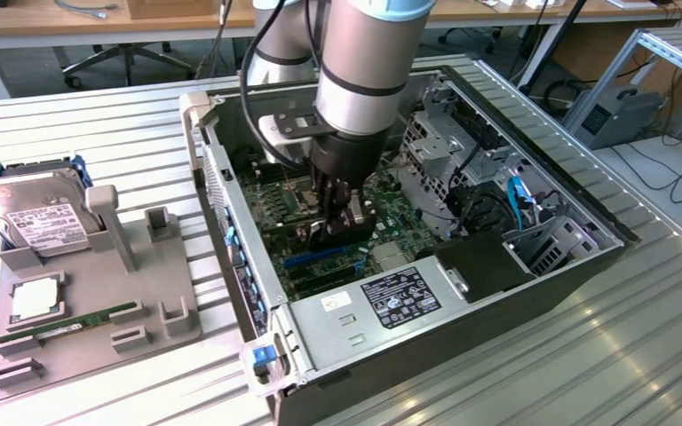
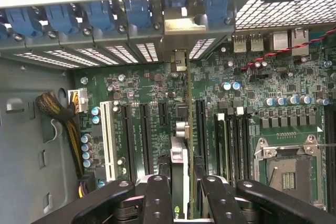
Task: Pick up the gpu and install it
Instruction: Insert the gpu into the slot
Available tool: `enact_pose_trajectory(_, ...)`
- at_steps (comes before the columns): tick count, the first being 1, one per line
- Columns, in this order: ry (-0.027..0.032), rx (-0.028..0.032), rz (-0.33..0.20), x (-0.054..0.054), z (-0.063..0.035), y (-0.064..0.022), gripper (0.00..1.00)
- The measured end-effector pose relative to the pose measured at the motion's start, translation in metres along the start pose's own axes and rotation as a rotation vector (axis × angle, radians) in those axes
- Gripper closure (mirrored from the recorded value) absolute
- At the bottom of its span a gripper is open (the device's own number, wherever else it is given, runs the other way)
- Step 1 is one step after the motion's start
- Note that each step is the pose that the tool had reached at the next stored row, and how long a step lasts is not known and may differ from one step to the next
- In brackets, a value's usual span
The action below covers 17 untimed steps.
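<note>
— One end effector [image 2: 180,190], clamped edge-on around the gpu [image 2: 179,169]?
— Yes. Held upright inside the computer case [image 1: 237,226], just above the motherboard [image 2: 241,103], bracket toward the rear slots [image 2: 142,51], probably for slot alignment.

Robotics lab or test bench — slatted aluminium worktable [image 1: 519,373] carrying an opened PC tower [image 1: 436,266], with a grey parts fixture [image 1: 139,293] beside it holding a hard drive [image 1: 39,222]. Behind: wooden desks [image 1: 104,22], an office chair [image 1: 128,58], loose cables — an aluminium-profile frame [image 1: 673,53] at the exterior view's right.
</note>
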State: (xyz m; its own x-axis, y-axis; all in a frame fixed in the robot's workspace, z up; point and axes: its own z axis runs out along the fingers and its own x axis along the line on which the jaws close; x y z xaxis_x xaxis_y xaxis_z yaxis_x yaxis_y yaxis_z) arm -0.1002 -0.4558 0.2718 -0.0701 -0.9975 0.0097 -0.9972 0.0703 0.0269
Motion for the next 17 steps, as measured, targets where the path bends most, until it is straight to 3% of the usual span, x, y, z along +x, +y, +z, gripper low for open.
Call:
enact_pose_trajectory(4,0.0039,0.0002,0.002,-0.0015,0.0024,0.0003,0.73)
enact_pose_trajectory(17,0.0037,0.0003,0.010,-0.0046,0.0089,0.0056,0.73)
